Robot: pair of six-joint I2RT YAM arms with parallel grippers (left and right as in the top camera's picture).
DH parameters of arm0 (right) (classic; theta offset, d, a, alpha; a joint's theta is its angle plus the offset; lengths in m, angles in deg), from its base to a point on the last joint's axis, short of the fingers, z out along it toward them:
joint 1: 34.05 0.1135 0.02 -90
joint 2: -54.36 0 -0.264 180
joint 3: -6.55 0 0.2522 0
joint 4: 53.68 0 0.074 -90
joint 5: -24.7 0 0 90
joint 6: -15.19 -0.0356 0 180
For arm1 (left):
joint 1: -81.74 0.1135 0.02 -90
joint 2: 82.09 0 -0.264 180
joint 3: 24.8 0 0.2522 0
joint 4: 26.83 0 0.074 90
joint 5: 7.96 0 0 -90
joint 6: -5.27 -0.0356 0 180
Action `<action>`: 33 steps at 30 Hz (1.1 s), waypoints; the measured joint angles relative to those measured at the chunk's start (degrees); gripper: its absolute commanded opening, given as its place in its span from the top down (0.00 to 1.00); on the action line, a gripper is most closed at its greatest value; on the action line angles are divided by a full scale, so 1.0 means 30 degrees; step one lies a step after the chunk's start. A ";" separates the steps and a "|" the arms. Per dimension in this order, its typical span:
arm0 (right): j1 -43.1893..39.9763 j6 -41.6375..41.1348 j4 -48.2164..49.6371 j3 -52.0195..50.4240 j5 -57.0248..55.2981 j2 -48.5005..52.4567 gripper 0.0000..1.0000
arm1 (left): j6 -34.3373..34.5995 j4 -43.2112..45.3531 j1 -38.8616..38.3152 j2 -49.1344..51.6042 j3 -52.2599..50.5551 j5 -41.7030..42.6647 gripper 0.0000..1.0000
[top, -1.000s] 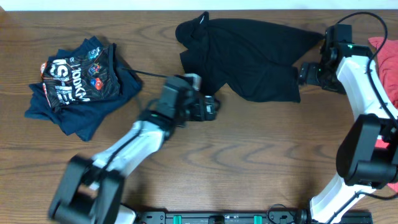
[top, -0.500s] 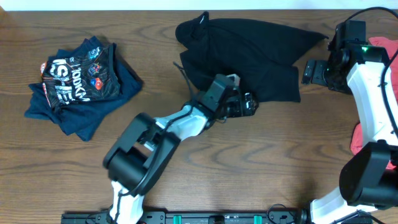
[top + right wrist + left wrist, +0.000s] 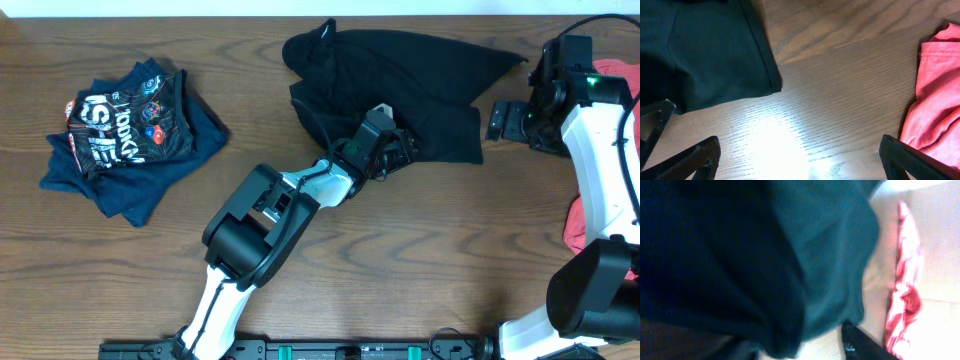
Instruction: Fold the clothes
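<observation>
1. A navy printed garment (image 3: 125,135) lies in a crumpled heap near the left edge of the table (image 3: 400,290). It is well apart from both grippers, with bare wood in front of it and to its right.
2. The front half of the table is bare wood, except at the right, where the right arm and a red garment are, and where the left arm crosses it on a diagonal from the front edge up toward the middle.
3. The left gripper (image 3: 398,155) sits at the near edge of the black T-shirt (image 3: 400,75), over the fabric. It is dark against dark in the overhead view. Close-up dark cloth (image 3: 740,255) fills most of the left wrist view, so I cannot tell how its jaws stand or whether they hold any fabric.
4. The black T-shirt is bunched and creased at the middle of the table's far side, and its top reaches up to the far edge. Bare wood lies along its near hem on either side of the left gripper.
5. The right gripper (image 3: 493,119) stands just beside the shirt's right hem and is apart from it. In the right wrist view the gripper (image 3: 800,152) is spread wide, with only bare, brightly lit wood between its fingers. The shirt's hem corner (image 3: 705,55) lies ahead and to the left.
6. A red garment (image 3: 574,225) lies at the table's right edge, partly hidden behind the right arm. It also shows in the right wrist view (image 3: 940,100), separated from the black shirt by open wood.
</observation>
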 measured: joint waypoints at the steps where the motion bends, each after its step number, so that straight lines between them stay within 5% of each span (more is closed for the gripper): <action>1: 0.0000 0.0000 -0.0007 0.0000 0.0000 0.0000 0.01 | 0.0160 -0.0044 0.0000 0.0066 -0.0007 -0.0153 0.92; 10: -0.0124 0.0015 0.0000 0.0000 0.0029 0.0000 0.01 | -0.0699 -0.3599 0.0619 -0.0306 0.0313 0.1086 0.94; 17: -0.0874 0.0219 0.0015 0.0000 0.0007 0.0000 0.01 | -0.6455 -1.6735 0.3096 -0.3184 0.0503 0.2914 0.94; 23: -0.0896 0.0379 -0.0350 -0.0015 0.0066 0.0000 0.01 | -1.0404 -2.5208 0.6477 -0.4932 -0.0262 -0.0459 0.94; 33: -0.0896 0.0364 0.1246 -0.2696 0.1705 0.0000 0.02 | -1.1912 -2.6942 1.1963 -0.7475 -0.0342 -0.4306 0.88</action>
